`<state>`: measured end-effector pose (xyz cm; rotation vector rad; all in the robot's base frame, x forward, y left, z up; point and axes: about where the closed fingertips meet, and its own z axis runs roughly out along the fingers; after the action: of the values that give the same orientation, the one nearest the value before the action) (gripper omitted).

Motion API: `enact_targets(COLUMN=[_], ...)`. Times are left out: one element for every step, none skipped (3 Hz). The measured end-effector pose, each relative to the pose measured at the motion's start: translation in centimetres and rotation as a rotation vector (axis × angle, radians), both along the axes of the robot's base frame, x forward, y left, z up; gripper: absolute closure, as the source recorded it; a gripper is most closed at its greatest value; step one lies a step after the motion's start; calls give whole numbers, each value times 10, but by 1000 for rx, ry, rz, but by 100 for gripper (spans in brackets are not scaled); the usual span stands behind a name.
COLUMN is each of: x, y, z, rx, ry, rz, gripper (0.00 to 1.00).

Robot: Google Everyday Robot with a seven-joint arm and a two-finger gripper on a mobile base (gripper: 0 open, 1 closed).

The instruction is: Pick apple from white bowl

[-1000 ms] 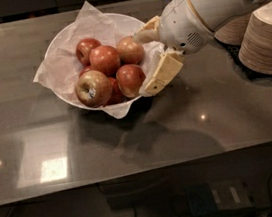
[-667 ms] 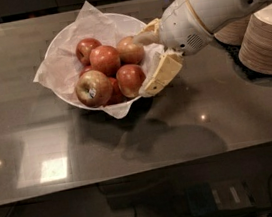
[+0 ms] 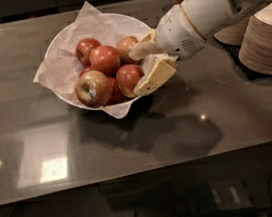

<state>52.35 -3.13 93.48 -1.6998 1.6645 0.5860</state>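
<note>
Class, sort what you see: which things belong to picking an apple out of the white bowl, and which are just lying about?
For the job: gripper, open at the bowl's right side; red apple nearest it; white bowl.
Lying about: other apples; stacked beige bowls; table.

No legible text, brand or number. Small sticker (image 3: 91,93) on front-left apple (image 3: 95,85), print too small to read. Jaws spread apart at bowl's (image 3: 124,20) right rim, toward worktop's (image 3: 131,146) far edge, right of middle.
</note>
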Motion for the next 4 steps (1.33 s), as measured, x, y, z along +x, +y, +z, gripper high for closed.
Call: enact_targets(x=[5,9,13,16], y=[2,4,8,10], z=[-13,-20,-25,-28], rx=[4,4,5,6], ry=[46,78,100,121], rz=[4,12,24,31], gripper=[36,36,35,35])
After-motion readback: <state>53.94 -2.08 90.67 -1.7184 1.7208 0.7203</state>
